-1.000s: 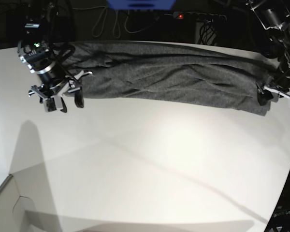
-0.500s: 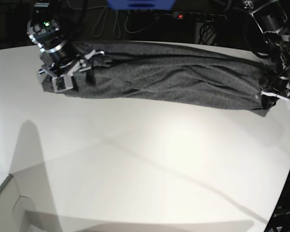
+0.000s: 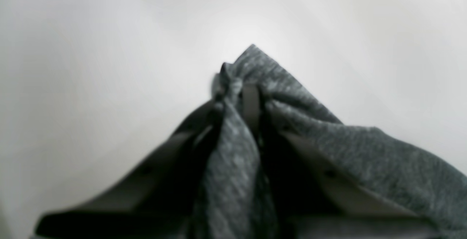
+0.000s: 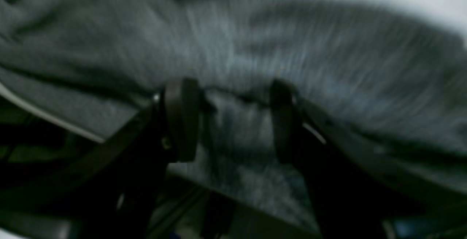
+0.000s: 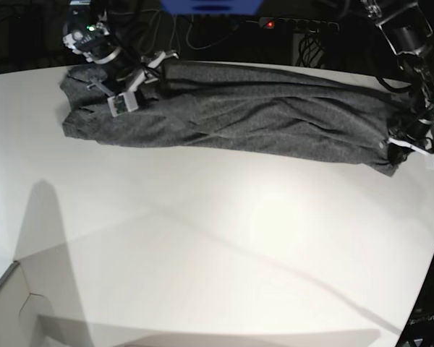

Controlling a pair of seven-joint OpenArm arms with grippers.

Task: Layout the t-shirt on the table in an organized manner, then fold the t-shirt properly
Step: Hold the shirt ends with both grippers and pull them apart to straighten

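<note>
The table (image 5: pixel 202 246) is a broad white top with a curved edge, most of its near surface bare. Along its far side lies the t-shirt (image 5: pixel 260 119), a heathered dark grey knit bunched into a long, creased band running across the width. At the band's right end in the base view, the left gripper (image 5: pixel 409 148) has its jaws pinched together on a peak of the grey fabric. At the other end, the right gripper (image 5: pixel 141 76) hangs over the cloth with its fingers (image 4: pixel 180 118) spread apart, fabric lying between them. No writing is readable.
</note>
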